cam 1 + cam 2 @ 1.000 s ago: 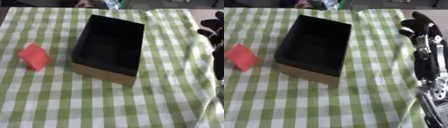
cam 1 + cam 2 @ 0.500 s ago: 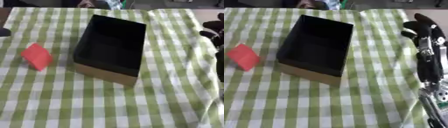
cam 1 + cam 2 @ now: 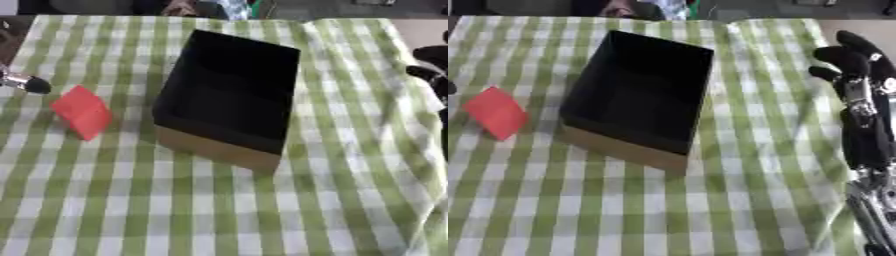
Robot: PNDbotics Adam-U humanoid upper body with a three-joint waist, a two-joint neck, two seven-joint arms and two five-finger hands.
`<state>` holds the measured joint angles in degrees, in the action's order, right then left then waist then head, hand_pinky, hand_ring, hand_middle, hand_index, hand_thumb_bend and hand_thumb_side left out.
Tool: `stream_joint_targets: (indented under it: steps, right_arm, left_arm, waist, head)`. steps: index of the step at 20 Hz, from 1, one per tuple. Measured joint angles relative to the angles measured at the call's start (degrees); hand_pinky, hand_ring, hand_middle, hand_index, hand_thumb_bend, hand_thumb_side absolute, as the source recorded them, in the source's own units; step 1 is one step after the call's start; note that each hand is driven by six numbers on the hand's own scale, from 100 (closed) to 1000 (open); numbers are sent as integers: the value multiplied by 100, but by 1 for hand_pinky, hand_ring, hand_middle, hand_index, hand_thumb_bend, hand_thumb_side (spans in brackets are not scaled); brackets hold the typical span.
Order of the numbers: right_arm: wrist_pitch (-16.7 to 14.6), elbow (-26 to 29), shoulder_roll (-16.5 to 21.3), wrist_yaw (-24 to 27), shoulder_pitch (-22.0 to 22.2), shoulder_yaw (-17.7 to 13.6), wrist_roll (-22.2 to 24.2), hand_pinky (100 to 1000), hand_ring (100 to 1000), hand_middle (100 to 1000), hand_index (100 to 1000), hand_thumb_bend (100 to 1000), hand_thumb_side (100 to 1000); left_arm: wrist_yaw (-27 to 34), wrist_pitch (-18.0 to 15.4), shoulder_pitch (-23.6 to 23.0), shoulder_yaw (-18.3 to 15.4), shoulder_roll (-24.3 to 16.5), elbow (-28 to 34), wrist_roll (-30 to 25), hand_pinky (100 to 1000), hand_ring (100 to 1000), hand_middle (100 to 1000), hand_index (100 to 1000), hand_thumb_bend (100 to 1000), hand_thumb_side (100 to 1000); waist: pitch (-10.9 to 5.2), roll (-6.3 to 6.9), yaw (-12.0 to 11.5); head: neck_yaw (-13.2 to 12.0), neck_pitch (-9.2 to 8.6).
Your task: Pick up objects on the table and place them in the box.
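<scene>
A red block point(image 3: 81, 111) lies tilted on the green checked cloth, left of the box. The box point(image 3: 219, 149) is open, black inside with a tan outer wall, and sits askew in the middle with nothing visible in it. A small black and silver part of my left hand point(image 3: 28, 83) pokes in from the left edge, just up and left of the red block and apart from it. My right hand point(image 3: 859, 105) stands at the right edge with fingers up and relaxed, open and holding nothing, well right of the box.
The checked cloth point(image 3: 219, 210) covers most of the table, and its right edge point(image 3: 833, 30) falls off near my right hand. Dark shapes and a pale object point(image 3: 232, 7) sit beyond the far edge.
My left hand has come into view at the left edge near the red block. The whole picture has shifted slightly, so the camera moved. The right hand stays at the right.
</scene>
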<state>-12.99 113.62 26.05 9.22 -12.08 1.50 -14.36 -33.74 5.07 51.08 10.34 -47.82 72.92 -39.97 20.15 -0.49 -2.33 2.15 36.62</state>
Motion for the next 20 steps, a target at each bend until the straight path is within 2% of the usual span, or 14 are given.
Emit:
stream_joint_targets:
  steps: [3, 8, 12, 20]
  right_arm:
    - [25, 0, 0, 0, 1, 13, 2, 769, 817, 685, 860, 100, 701]
    - [59, 0, -1, 0, 2, 30, 7, 769, 817, 685, 861, 100, 700]
    - [74, 0, -2, 0, 2, 30, 7, 770, 817, 683, 861, 100, 700]
    - [95, 0, -2, 7, 2, 31, 25, 771, 816, 681, 859, 100, 698]
  left_arm:
    - [310, 173, 92, 27, 74, -51, -241, 838, 894, 899, 1000, 955, 692]
    - [497, 306, 190, 82, 140, -35, -450, 842, 890, 877, 1000, 975, 690]
    - [519, 356, 235, 207, 152, 32, -626, 833, 889, 860, 1000, 1000, 737]
    - [-52, 367, 315, 537, 276, -90, -872, 788, 873, 821, 1000, 1000, 767]
  waist:
    - [0, 5, 8]
    - [0, 36, 9]
    - [-1, 37, 10]
    - [-42, 85, 3]
  head:
    - [-15, 0]
    - [-27, 0]
    - [-42, 1]
    - [-56, 7]
